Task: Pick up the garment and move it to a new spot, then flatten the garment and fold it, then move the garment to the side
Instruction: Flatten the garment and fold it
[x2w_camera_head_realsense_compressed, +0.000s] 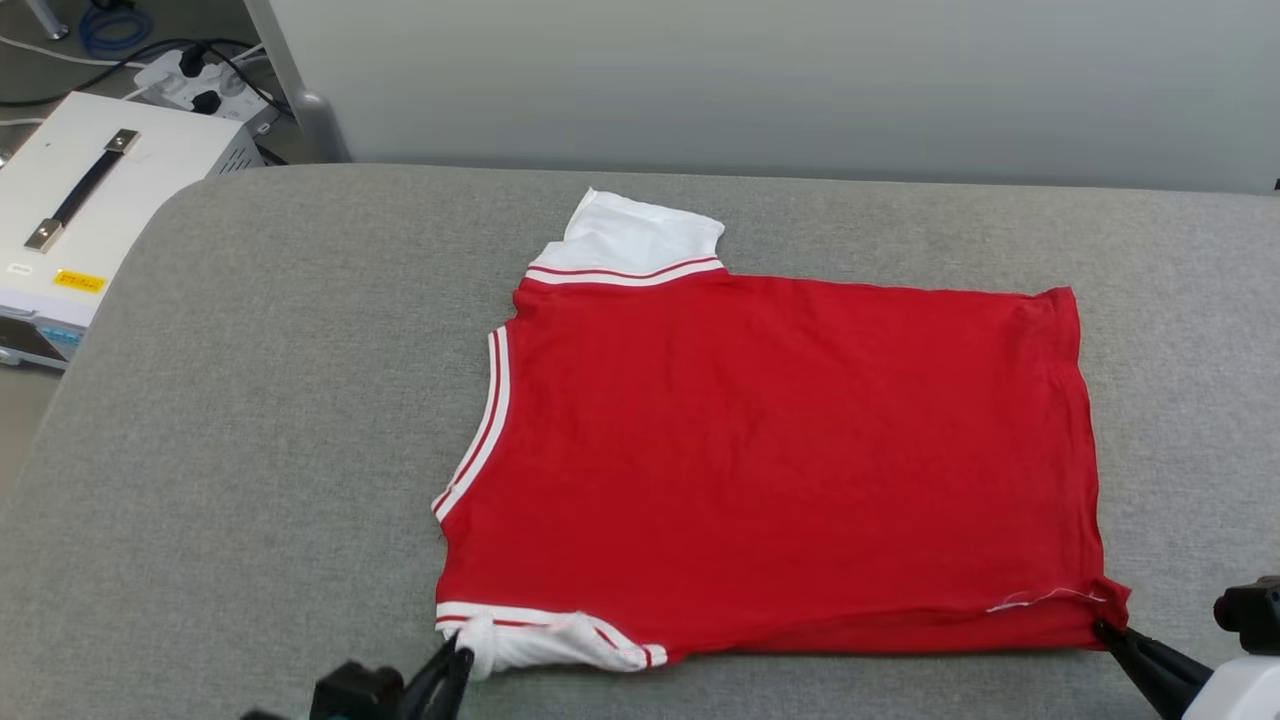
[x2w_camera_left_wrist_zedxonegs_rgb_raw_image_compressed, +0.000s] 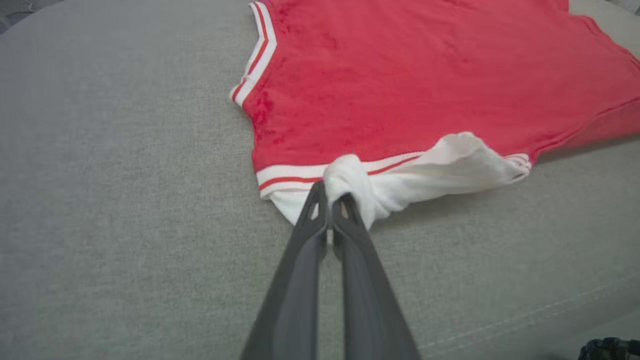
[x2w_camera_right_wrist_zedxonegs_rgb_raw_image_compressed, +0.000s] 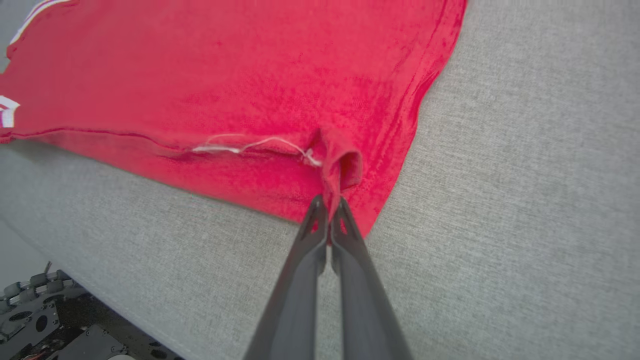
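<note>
The garment (x2w_camera_head_realsense_compressed: 780, 460) is a red jersey with white sleeves and striped trim, spread nearly flat on the grey padded table (x2w_camera_head_realsense_compressed: 250, 450), plain red side up. My left gripper (x2w_camera_head_realsense_compressed: 458, 655) is shut on the bunched white near sleeve (x2w_camera_left_wrist_zedxonegs_rgb_raw_image_compressed: 350, 180) at the garment's front left corner. My right gripper (x2w_camera_head_realsense_compressed: 1103, 628) is shut on the red hem corner (x2w_camera_right_wrist_zedxonegs_rgb_raw_image_compressed: 340, 167) at the front right, where the cloth is pinched into a small fold. In the wrist views the left gripper (x2w_camera_left_wrist_zedxonegs_rgb_raw_image_compressed: 330, 197) and right gripper (x2w_camera_right_wrist_zedxonegs_rgb_raw_image_compressed: 329, 200) each hold cloth between closed fingers.
A white box with a black handle (x2w_camera_head_realsense_compressed: 90, 200) and a power strip with cables (x2w_camera_head_realsense_compressed: 200, 85) sit off the table's far left. A pale wall panel (x2w_camera_head_realsense_compressed: 780, 80) runs behind the table. The table's near edge and the robot's base (x2w_camera_right_wrist_zedxonegs_rgb_raw_image_compressed: 45, 320) show below.
</note>
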